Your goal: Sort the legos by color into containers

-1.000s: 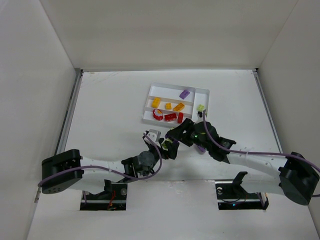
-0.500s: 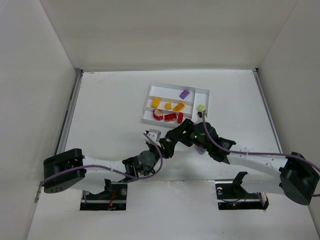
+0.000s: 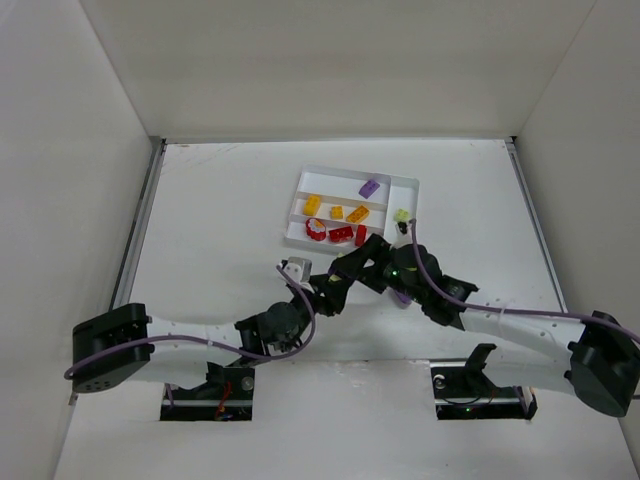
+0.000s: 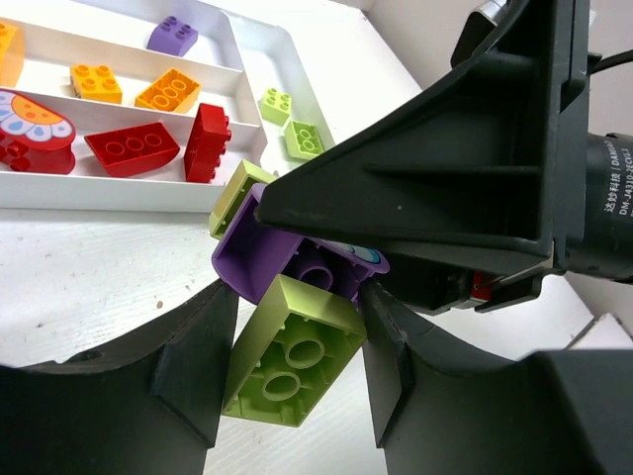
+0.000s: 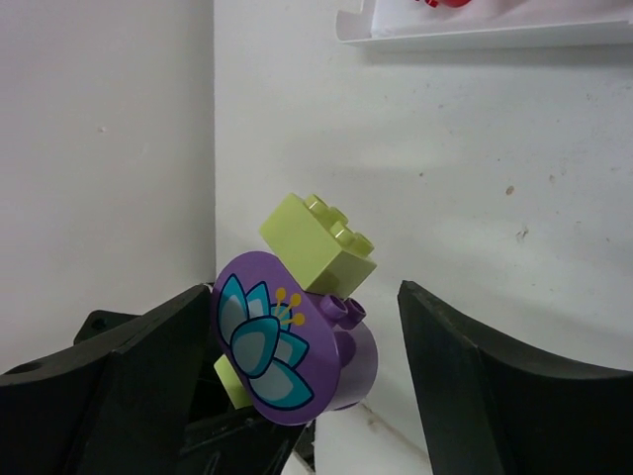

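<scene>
A lime brick [image 4: 292,361], studs hidden and hollow underside showing, is pinched between the two fingers [image 4: 188,376] of the left gripper [image 4: 297,297]. Joined to it is a purple disc [image 5: 287,341] printed with a teal and white flower. A second lime brick [image 5: 318,242] sits on the far side of the disc, touching it. This little cluster is held off the table [image 3: 220,220], just in front of the tray [image 3: 352,170], near its long near side.

The right gripper [image 5: 305,297] is at the same cluster from the opposite side. Its fingers [image 5: 475,376] are spread apart on either side of the disc. One is against the disc's edge, and a sliver of table shows between the disc and the other. In the overhead view the two grippers meet at the middle of the table, nose to nose.

The tray is white, with three long slots and a crosswise end slot. The far slot holds one purple brick [image 3: 370,187]. The middle slot holds three orange bricks [image 3: 337,211]. The near slot holds two red bricks [image 4: 132,148] and a round red piece [image 4: 25,124] with a flower print. The end slot holds two lime bricks [image 4: 275,104].
</scene>
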Controlling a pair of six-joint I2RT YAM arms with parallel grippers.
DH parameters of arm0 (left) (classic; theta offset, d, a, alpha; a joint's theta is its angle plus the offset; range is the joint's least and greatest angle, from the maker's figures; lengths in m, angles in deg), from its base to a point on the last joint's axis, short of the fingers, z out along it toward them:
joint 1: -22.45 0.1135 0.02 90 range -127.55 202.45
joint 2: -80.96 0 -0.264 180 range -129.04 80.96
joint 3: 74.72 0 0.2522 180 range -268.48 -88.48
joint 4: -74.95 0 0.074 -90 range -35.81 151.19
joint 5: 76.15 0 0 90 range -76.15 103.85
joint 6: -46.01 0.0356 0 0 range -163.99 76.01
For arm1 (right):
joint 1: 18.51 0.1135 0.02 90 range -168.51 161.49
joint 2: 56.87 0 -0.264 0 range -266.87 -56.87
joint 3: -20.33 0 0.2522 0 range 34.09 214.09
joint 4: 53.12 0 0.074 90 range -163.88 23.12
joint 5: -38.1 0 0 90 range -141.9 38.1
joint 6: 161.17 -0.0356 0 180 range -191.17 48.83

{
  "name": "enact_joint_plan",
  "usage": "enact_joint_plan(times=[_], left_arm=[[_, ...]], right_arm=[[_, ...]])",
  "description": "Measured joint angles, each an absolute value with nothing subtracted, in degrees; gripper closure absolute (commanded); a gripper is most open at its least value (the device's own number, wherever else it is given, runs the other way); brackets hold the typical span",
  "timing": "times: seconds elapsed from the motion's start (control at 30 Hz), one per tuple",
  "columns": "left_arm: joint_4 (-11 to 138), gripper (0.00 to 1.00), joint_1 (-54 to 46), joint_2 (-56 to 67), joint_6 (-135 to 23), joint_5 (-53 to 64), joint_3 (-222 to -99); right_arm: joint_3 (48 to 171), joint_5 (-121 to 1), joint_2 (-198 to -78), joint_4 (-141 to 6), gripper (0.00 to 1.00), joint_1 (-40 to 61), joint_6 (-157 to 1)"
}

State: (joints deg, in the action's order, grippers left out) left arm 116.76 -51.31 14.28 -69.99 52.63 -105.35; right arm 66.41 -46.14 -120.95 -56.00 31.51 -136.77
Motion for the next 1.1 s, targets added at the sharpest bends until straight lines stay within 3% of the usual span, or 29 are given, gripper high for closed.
enact_joint_plan(times=[0.23,0.57,0.77,1.1], left_arm=[[116.6,0.7,-50.8,19.7,-70.7,51.5,-102.2],[113.6,0.7,-44.2,33.8,-76.8,42.6,-94.7],[113.7,0.7,-33.4,39.3,-85.1,29.9,-91.7],[119.5,0.7,-20.8,36.3,-94.8,5.0,-91.6]], right_arm=[[66.4,-47.3,-117.1,-56.2,0.09,29.3,-135.4],[66.4,-54.0,-114.9,-54.3,0.11,23.8,-132.8],[66.3,-61.0,-118.1,-45.8,0.16,23.8,-132.7],[63.0,-67.2,-122.6,-32.4,0.21,22.1,-135.5]])
